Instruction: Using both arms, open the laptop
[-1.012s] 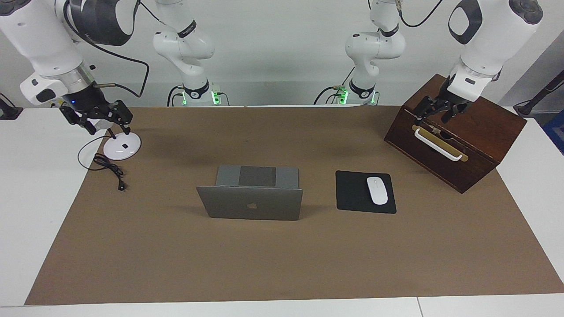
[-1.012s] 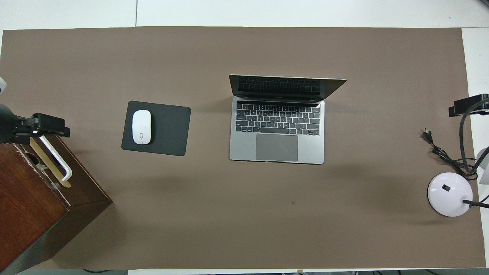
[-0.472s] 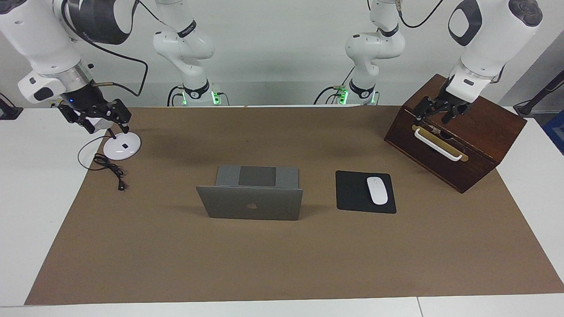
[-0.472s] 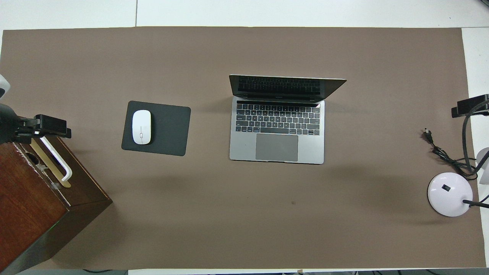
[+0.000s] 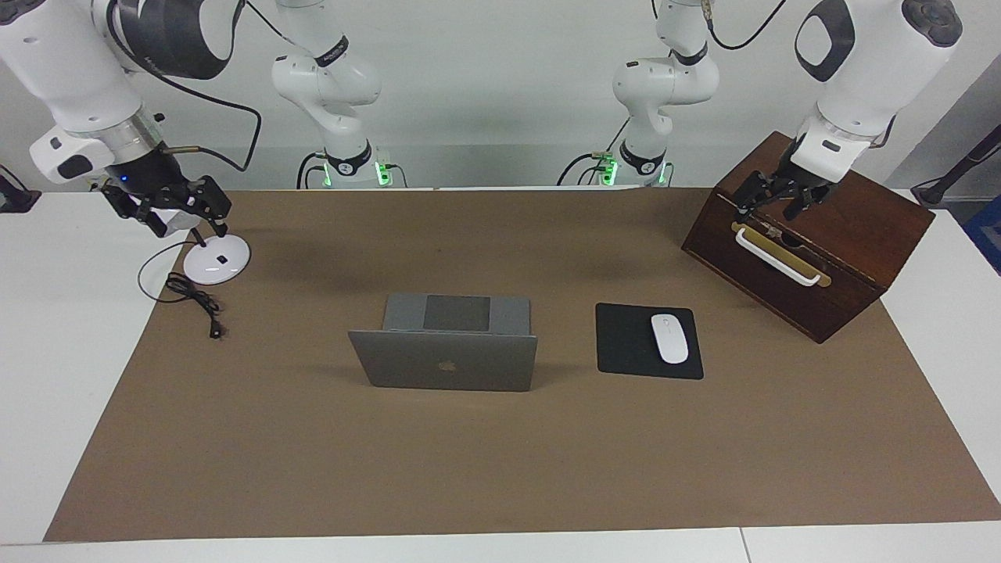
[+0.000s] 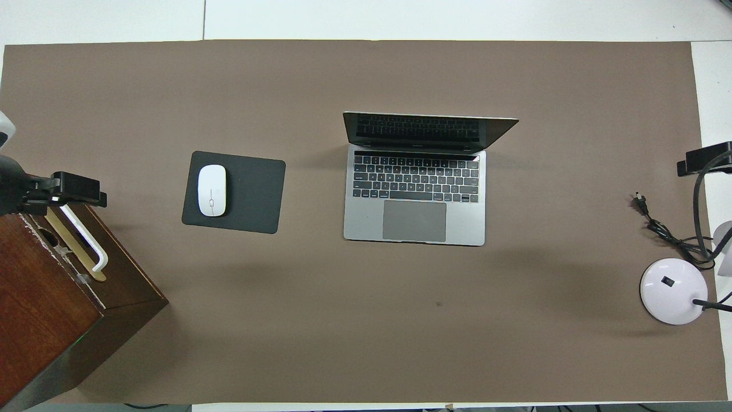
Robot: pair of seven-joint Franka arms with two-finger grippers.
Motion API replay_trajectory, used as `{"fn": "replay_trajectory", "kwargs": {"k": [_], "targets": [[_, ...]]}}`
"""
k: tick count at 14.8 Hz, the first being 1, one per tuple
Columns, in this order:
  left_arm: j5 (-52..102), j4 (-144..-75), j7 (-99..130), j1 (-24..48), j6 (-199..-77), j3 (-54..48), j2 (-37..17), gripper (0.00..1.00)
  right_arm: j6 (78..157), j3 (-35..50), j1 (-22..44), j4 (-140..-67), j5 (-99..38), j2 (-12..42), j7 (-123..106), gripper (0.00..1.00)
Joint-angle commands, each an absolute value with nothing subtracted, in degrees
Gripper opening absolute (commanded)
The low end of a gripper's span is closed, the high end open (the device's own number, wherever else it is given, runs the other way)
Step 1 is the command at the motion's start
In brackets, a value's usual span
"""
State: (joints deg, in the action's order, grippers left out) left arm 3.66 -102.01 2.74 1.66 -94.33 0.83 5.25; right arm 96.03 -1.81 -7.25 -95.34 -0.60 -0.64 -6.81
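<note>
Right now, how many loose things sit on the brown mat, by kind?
Laptop: 1, open
Mouse: 1, on the pad
Mouse pad: 1
Lamp: 1
Wooden box: 1
Total: 5

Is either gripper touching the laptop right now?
Apart. The facing view shows bare mat between the laptop and both grippers: left gripper over the wooden box, right gripper over the lamp base.

A dark apple logo marks the laptop point(image 5: 443, 361) lid; no text is legible.
</note>
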Motion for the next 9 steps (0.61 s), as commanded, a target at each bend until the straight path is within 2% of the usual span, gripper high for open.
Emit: {"fn": "replay_trajectory", "kwargs": {"k": [1, 9], "targets": [[2.3, -101.0, 1.8, 1.4, -93.0, 0.6, 4.9, 1.0, 95.4, -1.4, -7.9, -95.8, -0.8, -1.3, -5.8, 1.0], [-0.3, -100.9, 1.6, 1.8, -92.6, 0.4, 5.0, 1.0, 95.5, -1.4, -7.8, -95.8, -0.8, -1.3, -5.8, 1.0]]}}
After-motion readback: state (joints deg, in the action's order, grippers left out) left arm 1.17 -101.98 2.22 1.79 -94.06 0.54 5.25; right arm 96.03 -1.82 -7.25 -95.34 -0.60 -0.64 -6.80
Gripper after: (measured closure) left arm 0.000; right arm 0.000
